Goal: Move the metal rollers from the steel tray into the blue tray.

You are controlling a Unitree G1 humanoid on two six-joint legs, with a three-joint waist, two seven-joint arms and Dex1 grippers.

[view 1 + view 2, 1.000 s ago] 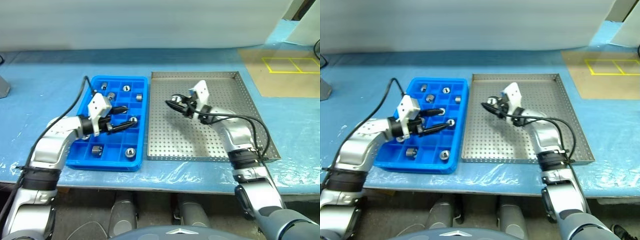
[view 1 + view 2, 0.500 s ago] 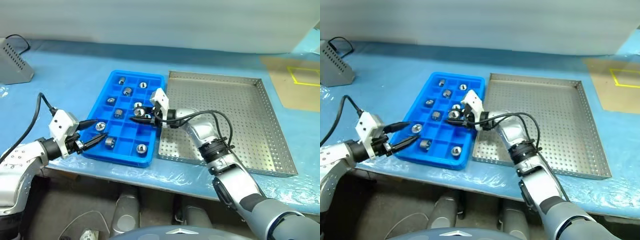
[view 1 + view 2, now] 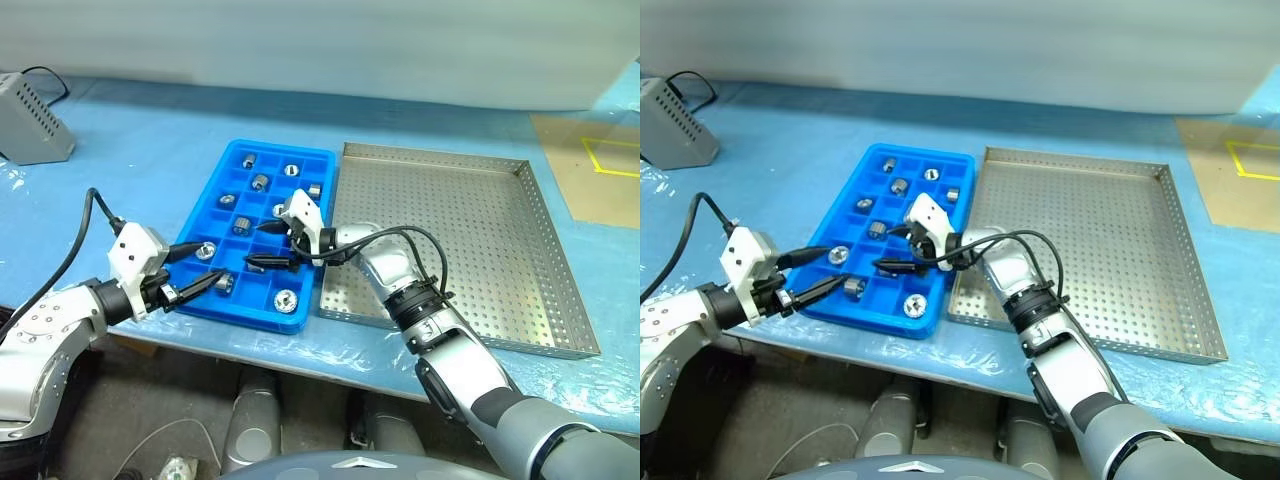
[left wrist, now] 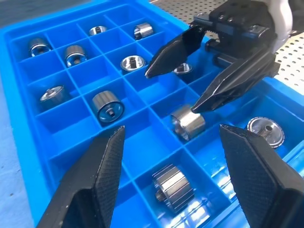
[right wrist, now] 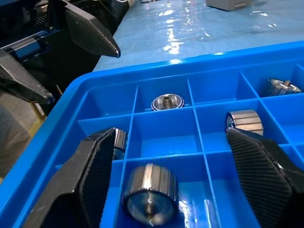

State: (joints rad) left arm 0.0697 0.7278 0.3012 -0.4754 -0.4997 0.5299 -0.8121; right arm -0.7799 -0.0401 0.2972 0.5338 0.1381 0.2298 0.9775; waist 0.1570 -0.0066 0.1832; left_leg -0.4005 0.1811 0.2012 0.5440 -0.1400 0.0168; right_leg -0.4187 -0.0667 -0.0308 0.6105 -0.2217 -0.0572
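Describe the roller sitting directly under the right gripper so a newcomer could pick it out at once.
Start at the blue tray left of the steel tray. The right gripper hangs open above its middle cells. The roller below it lies on its side with one fingertip almost on it, unlike its neighbours.

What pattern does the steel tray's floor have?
A regular grid of small holes across the grey steel tray; clearest in left eye view.

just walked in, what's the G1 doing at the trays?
It is sorting metal rollers into the blue tray. The right gripper hangs open over the tray's compartments, with a roller lying in the cell right at its fingertips. The left gripper is open at the tray's near edge, holding nothing. The steel tray looks empty.
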